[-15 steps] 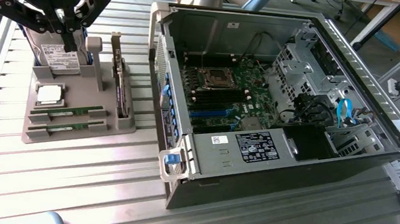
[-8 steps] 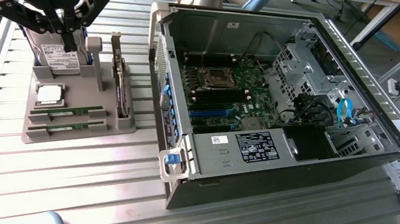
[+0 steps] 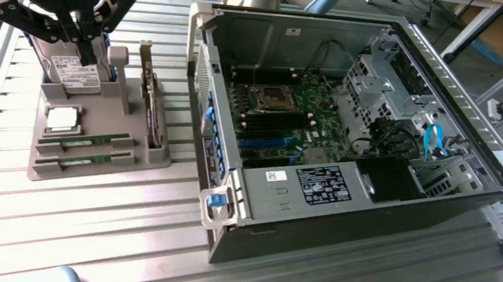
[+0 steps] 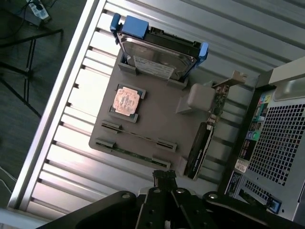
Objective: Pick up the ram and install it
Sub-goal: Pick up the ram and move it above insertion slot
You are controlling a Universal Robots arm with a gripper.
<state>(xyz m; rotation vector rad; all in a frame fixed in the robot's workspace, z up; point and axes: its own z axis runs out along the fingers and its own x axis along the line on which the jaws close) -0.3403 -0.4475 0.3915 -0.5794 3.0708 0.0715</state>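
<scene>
A grey holder tray [image 4: 162, 112] was recorded on the slatted table [image 4: 71, 157]. Two sticks lay parallel in its slots: the first ram stick [image 4: 136, 136] beside the CPU chip [image 4: 126, 101], the second ram stick [image 4: 133, 155] nearest the gripper [image 4: 164, 175], whose fingertips were closed together. A hard drive [image 4: 157, 57] and an upright expansion card [image 4: 202, 143] were also held.

Premises are assessed as a robotics laboratory or test workshop. A slotted aluminium tabletop [image 3: 88, 236] of the profile type is fitted. An opened computer case [image 3: 336, 223] is laid on its side upon it, with the motherboard [image 3: 294, 117] exposed. Loose computer parts are presented in a grey purpose-made holder [image 4: 159, 114]. A black end effector [image 3: 86, 55] is positioned above that holder. A power strip [image 4: 35, 10] is noted on the dark floor [image 4: 19, 133].
</scene>
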